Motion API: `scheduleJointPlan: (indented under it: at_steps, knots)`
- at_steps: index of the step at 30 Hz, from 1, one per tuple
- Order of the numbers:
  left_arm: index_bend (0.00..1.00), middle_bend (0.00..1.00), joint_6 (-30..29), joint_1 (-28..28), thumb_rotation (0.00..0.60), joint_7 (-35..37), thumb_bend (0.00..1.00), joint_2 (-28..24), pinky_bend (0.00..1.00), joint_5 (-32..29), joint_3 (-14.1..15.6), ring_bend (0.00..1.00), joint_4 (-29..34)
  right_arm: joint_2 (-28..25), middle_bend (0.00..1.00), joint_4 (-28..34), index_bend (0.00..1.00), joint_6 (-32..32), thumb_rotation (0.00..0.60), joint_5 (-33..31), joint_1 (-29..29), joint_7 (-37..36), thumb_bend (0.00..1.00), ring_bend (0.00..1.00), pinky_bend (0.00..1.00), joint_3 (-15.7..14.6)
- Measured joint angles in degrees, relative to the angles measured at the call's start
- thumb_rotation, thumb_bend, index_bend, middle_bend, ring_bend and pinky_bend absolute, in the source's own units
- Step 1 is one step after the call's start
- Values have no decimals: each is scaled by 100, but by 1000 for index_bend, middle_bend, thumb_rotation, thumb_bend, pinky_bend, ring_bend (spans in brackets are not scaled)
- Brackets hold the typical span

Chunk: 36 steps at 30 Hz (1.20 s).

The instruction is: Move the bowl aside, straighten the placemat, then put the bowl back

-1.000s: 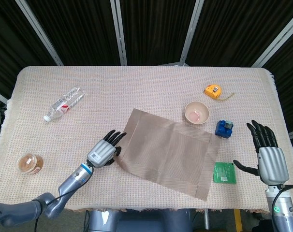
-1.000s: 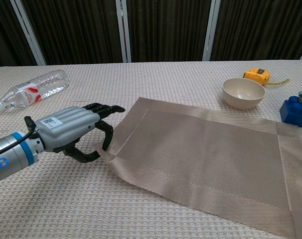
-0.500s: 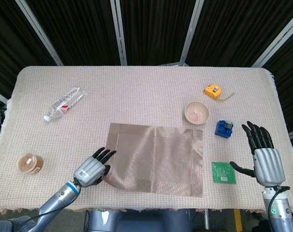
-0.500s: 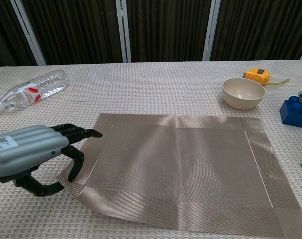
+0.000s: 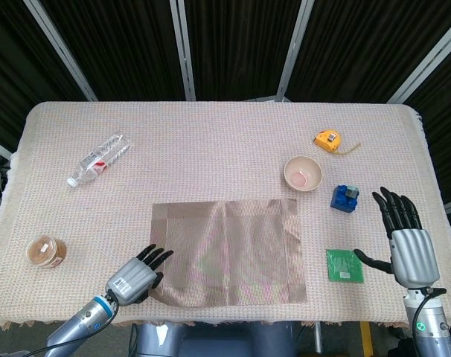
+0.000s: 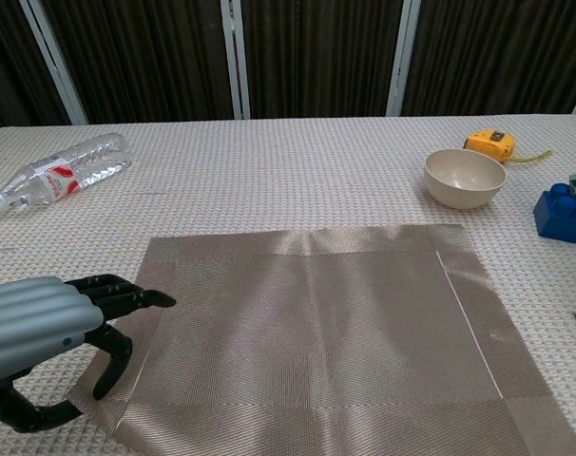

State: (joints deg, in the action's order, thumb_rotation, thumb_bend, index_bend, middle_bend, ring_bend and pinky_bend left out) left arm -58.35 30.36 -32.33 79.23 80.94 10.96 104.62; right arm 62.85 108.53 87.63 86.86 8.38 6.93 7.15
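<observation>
The left hand (image 5: 135, 277) reaches in low from the near table edge and pinches the placemat's (image 5: 229, 249) near left corner, thumb under the raised edge and fingers (image 6: 126, 293) stretched out over it. The right hand (image 5: 408, 242) is held level above the table well to the right of the placemat, fingers spread apart and thumb out, holding nothing.

The placemat lies roughly square to the table edge, a soft crease running across it. The bowl (image 5: 303, 174) sits off the placemat, just beyond its far right corner.

The chest view cuts off the left hand's wrist and the placemat's near edge, and does not show the right hand. What lies under the lifted corner is hidden by the hand.
</observation>
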Motion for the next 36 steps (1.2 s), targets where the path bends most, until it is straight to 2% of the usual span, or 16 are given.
scheduleJointPlan:
  at_steps: [9, 11, 13, 15, 17, 20, 23, 29, 36]
  knots:
    - [751, 0, -36, -138, 600, -96, 471, -66, 0, -53, 80, 0, -22, -27, 0, 22, 0, 19, 600, 13, -21, -27, 0, 0, 0, 10]
    - [708, 0, -35, -161, 600, -68, 445, -78, 0, -78, 80, 0, -32, -31, 0, 22, 0, 24, 600, 9, -25, -30, 0, 0, 0, 17]
    - [506, 0, -36, -181, 600, -38, 391, -93, 0, -88, 75, 0, -46, -32, 0, 21, 0, 30, 600, 4, -28, -31, 0, 0, 0, 24]
    - [154, 0, -25, -186, 600, -25, 304, -124, 0, -77, 88, 0, -46, -34, 0, 17, 0, 35, 600, -2, -31, -33, 0, 0, 0, 30]
    - [4, 0, -1, -183, 600, -12, 215, -175, 0, -64, 104, 0, -29, -36, 0, 17, 0, 37, 600, -9, -34, -39, 0, 0, 0, 35]
    - [0, 0, 22, -173, 600, 100, 109, -303, 0, -42, 107, 0, 67, -41, 0, 20, 0, 43, 600, -1, -40, -43, 0, 0, 0, 36]
    - [0, 0, -73, -186, 600, 222, 60, -512, 0, 110, 113, 0, 202, -44, 0, 14, 0, 35, 600, -11, -44, -48, 0, 0, 0, 36]
    - [0, 0, -414, -267, 600, 563, 55, -1164, 0, 417, 155, 0, 622, -35, 0, -45, 0, -50, 600, -100, -18, -82, 0, 0, 0, 54]
    - [0, 0, -1313, -477, 600, 1182, 55, -1989, 0, 505, -138, 0, 1000, 27, 0, -323, 0, -375, 600, -497, 87, -119, 0, 0, 0, 115]
